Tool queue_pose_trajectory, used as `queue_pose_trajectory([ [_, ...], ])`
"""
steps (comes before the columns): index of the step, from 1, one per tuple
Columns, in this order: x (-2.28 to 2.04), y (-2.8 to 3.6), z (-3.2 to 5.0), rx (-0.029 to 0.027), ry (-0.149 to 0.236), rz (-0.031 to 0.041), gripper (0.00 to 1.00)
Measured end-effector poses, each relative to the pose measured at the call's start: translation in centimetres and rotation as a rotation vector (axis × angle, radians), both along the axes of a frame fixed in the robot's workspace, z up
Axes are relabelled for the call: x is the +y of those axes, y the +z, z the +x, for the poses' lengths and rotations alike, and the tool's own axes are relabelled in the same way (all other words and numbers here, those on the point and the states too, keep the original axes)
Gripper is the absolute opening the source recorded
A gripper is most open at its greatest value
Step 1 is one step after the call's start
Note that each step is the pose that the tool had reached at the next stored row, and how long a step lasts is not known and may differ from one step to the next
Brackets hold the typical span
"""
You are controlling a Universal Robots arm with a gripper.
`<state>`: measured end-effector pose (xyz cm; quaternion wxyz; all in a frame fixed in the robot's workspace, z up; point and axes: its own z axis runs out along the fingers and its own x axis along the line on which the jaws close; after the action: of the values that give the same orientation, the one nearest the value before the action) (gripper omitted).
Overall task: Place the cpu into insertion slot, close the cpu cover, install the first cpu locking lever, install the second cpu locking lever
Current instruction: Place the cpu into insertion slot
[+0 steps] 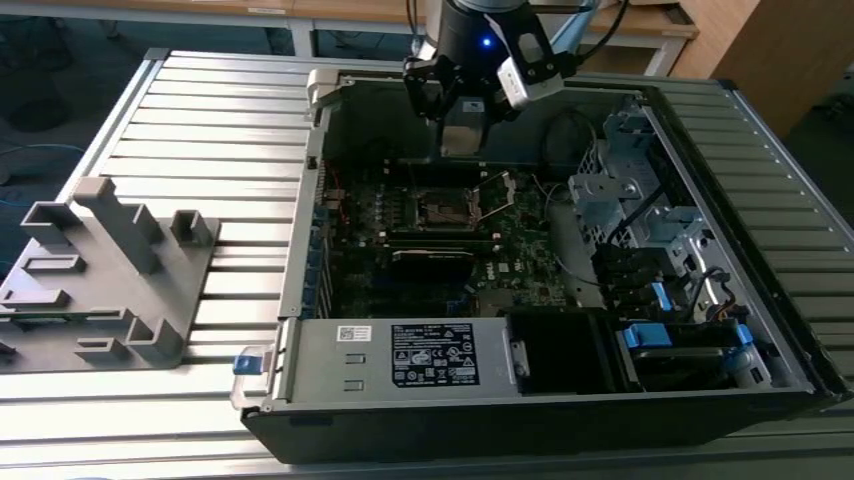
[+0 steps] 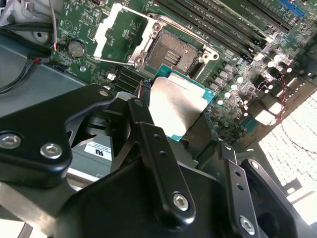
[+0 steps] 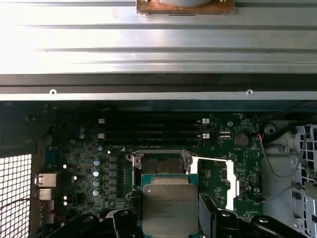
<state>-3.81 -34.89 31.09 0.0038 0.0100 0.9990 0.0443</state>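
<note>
My gripper (image 1: pixel 463 145) hangs above the motherboard inside the open computer case, a little beyond the insertion slot (image 1: pixel 441 208). It is shut on the cpu (image 2: pixel 176 106), a thin square chip with a dull silver face and green edge, pinched between the black fingers (image 2: pixel 143 124). In the first wrist view the cpu (image 3: pixel 169 208) sits just in front of the insertion slot (image 3: pixel 161 162). The slot (image 2: pixel 173 52) is bare, with a dark centre and silver rim. The cpu cover (image 2: pixel 116 37) stands swung open beside it, and it shows again as the silver cover (image 3: pixel 230 183).
Memory slots (image 3: pixel 153 130) run behind the socket. A power supply with a white label (image 1: pixel 434 355) fills the case's near side. Drive bays and cables (image 1: pixel 641 210) crowd the exterior view's right. A grey fixture (image 1: pixel 107 270) stands on the slatted table at the left.
</note>
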Motion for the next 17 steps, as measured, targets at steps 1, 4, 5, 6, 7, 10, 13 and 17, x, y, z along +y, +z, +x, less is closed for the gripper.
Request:
queue_pose_trajectory([
  [1, 0.0, -0.11, -0.01, 0.0001, 0.0, -0.0005, 0.54],
  [4, 0.0, -0.61, -0.03, 0.0001, 0.0, -0.001, 0.54],
  [5, 0.0, -0.79, -0.04, 0.0001, 0.0, -0.001, 0.54],
  [6, 0.0, -0.97, -0.04, 0.0001, 0.0, -0.001, 0.54],
  [7, 0.0, -1.15, -0.05, 0.0001, 0.0, -0.0011, 0.54],
  [10, 0.0, -1.71, -0.06, 0.0001, 0.0, -0.0013, 0.54],
  [13, 0.0, -2.22, -0.08, 0.0, 0.0, -0.0012, 0.54],
  [17, 0.0, -2.46, -0.09, 0.0001, 0.0, -0.0027, 0.54],
])
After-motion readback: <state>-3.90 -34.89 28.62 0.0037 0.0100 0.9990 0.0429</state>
